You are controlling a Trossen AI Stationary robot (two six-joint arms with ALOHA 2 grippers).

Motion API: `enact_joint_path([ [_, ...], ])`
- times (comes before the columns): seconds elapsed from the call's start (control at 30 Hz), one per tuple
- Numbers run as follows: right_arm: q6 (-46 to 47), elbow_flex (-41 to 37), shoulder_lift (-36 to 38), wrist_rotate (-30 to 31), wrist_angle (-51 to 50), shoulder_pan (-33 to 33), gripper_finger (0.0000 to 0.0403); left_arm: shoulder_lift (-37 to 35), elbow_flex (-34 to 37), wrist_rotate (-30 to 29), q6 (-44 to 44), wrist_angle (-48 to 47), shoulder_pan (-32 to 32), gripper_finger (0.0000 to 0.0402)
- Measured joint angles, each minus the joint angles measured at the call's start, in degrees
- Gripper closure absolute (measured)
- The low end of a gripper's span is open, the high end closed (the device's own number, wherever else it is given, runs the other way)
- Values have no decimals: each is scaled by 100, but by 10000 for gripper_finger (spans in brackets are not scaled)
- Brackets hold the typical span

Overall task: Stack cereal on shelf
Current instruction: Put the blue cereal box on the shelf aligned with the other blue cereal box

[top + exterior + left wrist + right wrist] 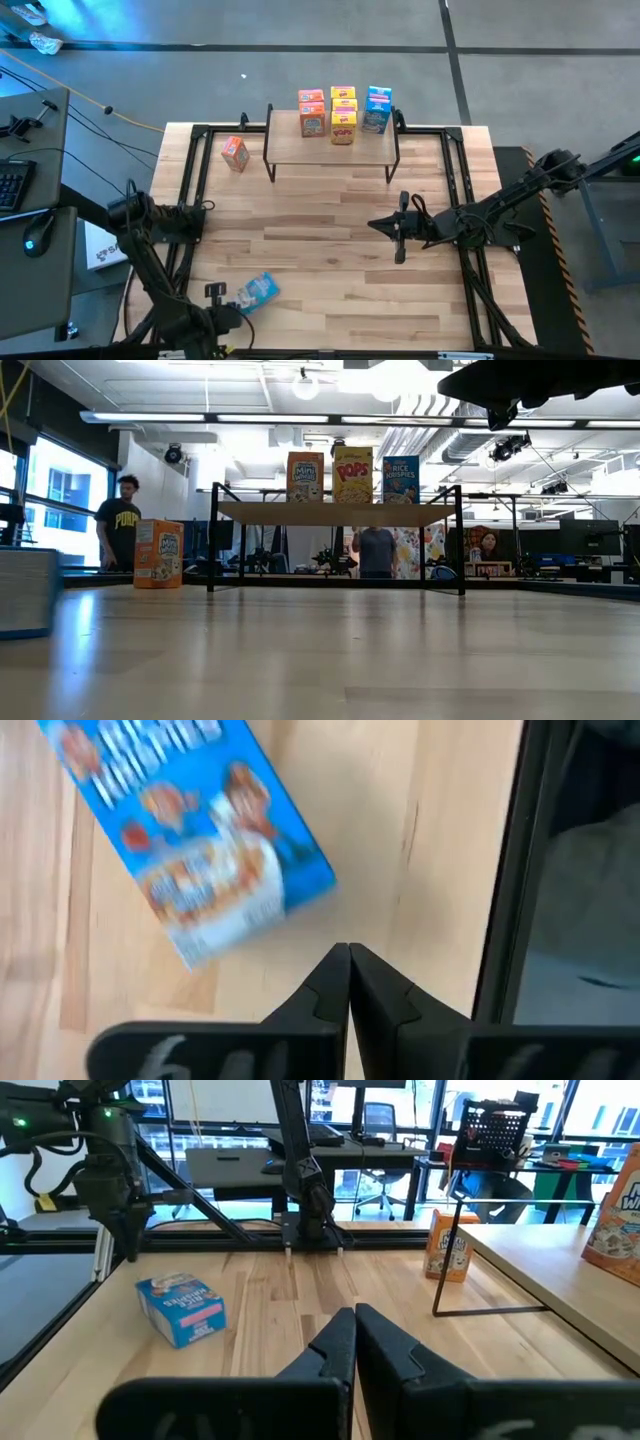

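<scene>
Both grippers are closed and hold nothing. Left gripper hangs low at the near left corner of the table, its two fingers pressed together, just beside a blue cereal box that lies flat on the wood. Right gripper waits over the middle right of the table, fingers shut too.

On the shelf at the far side stand orange boxes, yellow boxes and a blue box, side by side. One more orange box stands on the table just left of the shelf.

I think the stacking is partly done, and the flat blue box looks like the next one to pick up. To do that, the left gripper must open wide, go down around the box, squeeze it, and carry it far over to the shelf.
</scene>
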State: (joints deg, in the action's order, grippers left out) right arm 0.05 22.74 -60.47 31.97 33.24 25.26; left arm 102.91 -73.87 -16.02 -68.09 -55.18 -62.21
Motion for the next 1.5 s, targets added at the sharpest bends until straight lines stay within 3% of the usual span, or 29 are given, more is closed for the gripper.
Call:
enact_joint_path([
  [0.2, 9, 0, -2, -2, -1, 4, 403, 221, -2, -268, -727, -228, -120, 401],
  [0.37, 124, 0, -2, -4, -1, 4, 403, 655, -2, -410, -755, -194, -1, 401],
  [0.5, 137, 0, -2, -28, 1, 4, 403, 872, 0, -1166, -447, 50, 326, 401],
  [0.73, 166, 0, -4, -26, 17, 11, 403, 887, 0, -2211, 1016, 1202, 1272, 401],
  [0.93, 170, 0, -4, 4, 10, 191, 403, 878, -5, -2191, 2752, 2377, 2081, 401],
  [1.03, 425, 1, -20, 160, -59, 293, 403, 517, -9, -2084, 3028, 2336, 2178, 401],
  [1.2, 645, 9, -610, -193, 61, 348, 403, -447, 366, -2000, 2021, 1679, 1950, 401],
  [1.33, 922, 200, -1603, -432, 570, 297, 403, -1275, 1319, -1845, 867, 1920, 1814, 401],
  [1.5, 1232, 1090, -2929, -519, 541, 228, 403, -1909, 2535, -1510, -331, 2437, 1754, 401],
])
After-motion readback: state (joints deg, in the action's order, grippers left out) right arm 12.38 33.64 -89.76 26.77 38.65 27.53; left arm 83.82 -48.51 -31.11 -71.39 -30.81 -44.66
